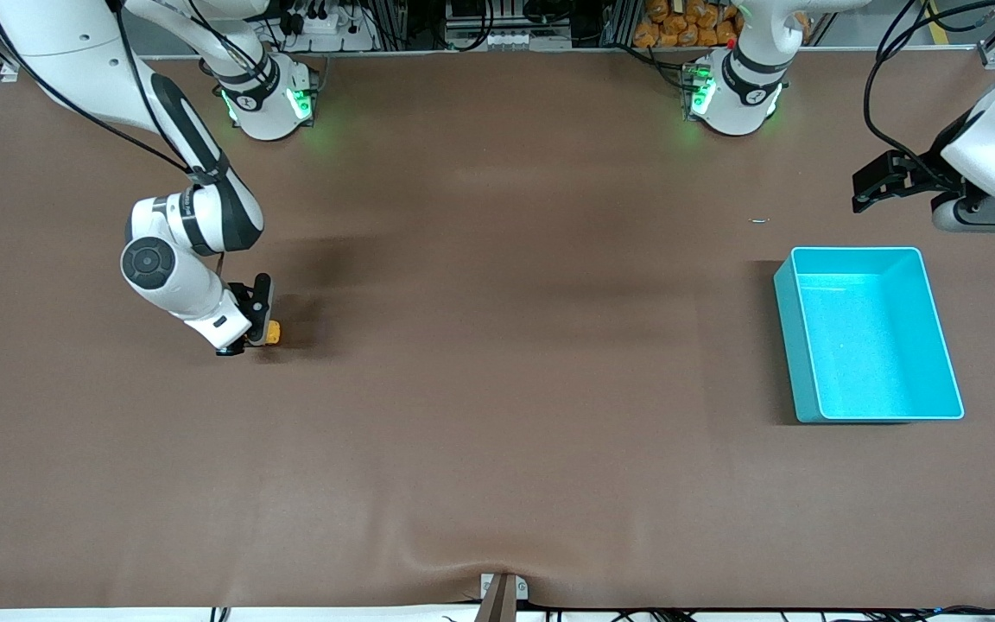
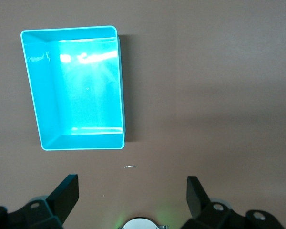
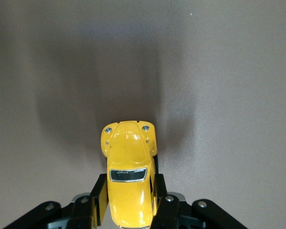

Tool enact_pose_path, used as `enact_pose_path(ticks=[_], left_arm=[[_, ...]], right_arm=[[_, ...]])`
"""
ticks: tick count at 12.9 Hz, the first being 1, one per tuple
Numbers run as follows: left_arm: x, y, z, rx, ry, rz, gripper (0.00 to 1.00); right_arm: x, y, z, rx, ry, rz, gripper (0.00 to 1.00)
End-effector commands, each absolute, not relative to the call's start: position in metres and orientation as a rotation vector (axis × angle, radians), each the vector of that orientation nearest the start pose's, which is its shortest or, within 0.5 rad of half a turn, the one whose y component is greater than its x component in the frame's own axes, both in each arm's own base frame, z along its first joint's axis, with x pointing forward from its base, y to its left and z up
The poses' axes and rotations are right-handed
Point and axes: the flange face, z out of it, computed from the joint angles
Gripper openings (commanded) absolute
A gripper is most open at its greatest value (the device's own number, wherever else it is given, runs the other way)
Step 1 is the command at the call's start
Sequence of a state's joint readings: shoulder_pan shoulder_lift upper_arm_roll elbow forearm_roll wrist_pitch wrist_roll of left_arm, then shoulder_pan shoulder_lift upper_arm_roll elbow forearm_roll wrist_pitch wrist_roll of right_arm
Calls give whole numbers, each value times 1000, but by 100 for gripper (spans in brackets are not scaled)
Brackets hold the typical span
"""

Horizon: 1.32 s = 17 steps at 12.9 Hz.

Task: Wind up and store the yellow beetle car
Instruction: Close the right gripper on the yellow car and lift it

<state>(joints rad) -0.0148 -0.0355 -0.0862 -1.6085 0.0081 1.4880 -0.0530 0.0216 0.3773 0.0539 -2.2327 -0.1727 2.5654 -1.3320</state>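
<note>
Item one: the right gripper (image 1: 257, 339), which we find low at the table (image 1: 497, 449) toward the right arm's end, its arm bent sharply at the elbow and the wrist angled downward. Its fingers (image 3: 99, 198) are clamped on the sides of the yellow beetle car (image 3: 129, 171), whose hood juts out past the fingertips.

Item two: the left gripper (image 1: 882, 186), which we record hanging over the table near the left arm's end, waiting, with its fingers (image 2: 66, 193) spread wide and holding nothing.

Item three: a teal bin (image 1: 808, 363), standing nearer the front camera than the left gripper's spot.
</note>
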Motion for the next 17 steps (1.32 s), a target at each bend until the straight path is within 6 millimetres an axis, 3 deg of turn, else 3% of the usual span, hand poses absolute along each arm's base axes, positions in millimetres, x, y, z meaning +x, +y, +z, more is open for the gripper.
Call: enact_pose_path(ticks=[1,4,8,17], left_arm=[[525,-56,622,-3130,65,142,100],[523,-59,624,-3137,68,145,100],[521,-82,623,-3135,111,151,100],[520,-95,616,-3125,87,183,100]], right_arm=[[540,36,188,-2256,-2235,123,35],[540,25,180,-2244,-2239,131,34],[540,-7,169,-2234,-2237,128,35],[535,-77,153,-2210,-2236,125,35]])
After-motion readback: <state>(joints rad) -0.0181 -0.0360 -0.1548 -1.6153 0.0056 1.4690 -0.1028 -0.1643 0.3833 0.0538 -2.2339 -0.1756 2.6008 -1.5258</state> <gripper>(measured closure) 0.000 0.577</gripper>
